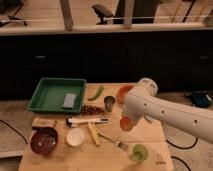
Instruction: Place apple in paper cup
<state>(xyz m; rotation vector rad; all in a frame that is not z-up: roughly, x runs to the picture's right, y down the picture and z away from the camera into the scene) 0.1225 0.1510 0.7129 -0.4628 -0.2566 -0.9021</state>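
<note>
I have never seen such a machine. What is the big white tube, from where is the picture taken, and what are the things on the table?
The white tube is the arm of a mobile robot. At its end a two-finger pincer is shut on the apple, held above the wooden table. There is one picture, from a camera looking down at the table; where it is mounted cannot be told. On the table stand the white paper cup, a dark red bowl, a green tray, a small metal cup, a green cup and an orange bowl partly behind the arm. The apple should go into the paper cup, further left in the picture.
</note>
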